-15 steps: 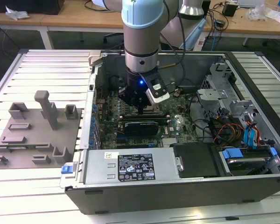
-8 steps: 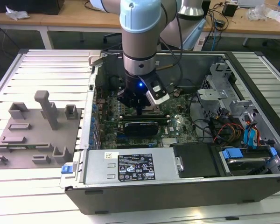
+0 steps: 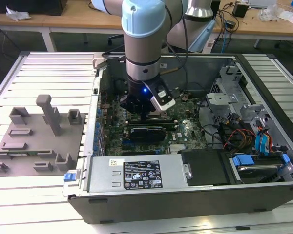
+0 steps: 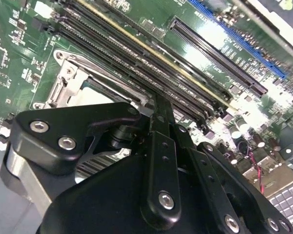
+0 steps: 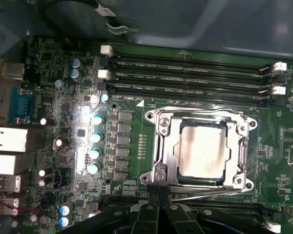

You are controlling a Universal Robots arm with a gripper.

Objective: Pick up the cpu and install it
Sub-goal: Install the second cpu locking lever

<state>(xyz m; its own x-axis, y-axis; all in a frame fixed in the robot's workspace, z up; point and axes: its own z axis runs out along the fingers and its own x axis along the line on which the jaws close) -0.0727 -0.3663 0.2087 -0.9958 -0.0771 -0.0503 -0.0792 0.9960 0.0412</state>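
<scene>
Risk lay in misalignment: the cpu [image 5: 201, 147] already sat in its socket frame [image 5: 158, 146], and any skew could bend contacts. The gripper [image 5: 159, 201] hovered beside it, fingers drawn together, holding nothing.

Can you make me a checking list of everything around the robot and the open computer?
Surface: ribbed silvery metal table.
Job's things: small square silvery-topped cpu lies in the metal-edged socket frame on the green motherboard.
Clutter: grey plastic blocks and posts, beside the open dark computer case.
Grippers: black gripper low over the board; fingers together.
Cables: red, orange and blue wires.
Surroundings: wooden benches.
</scene>
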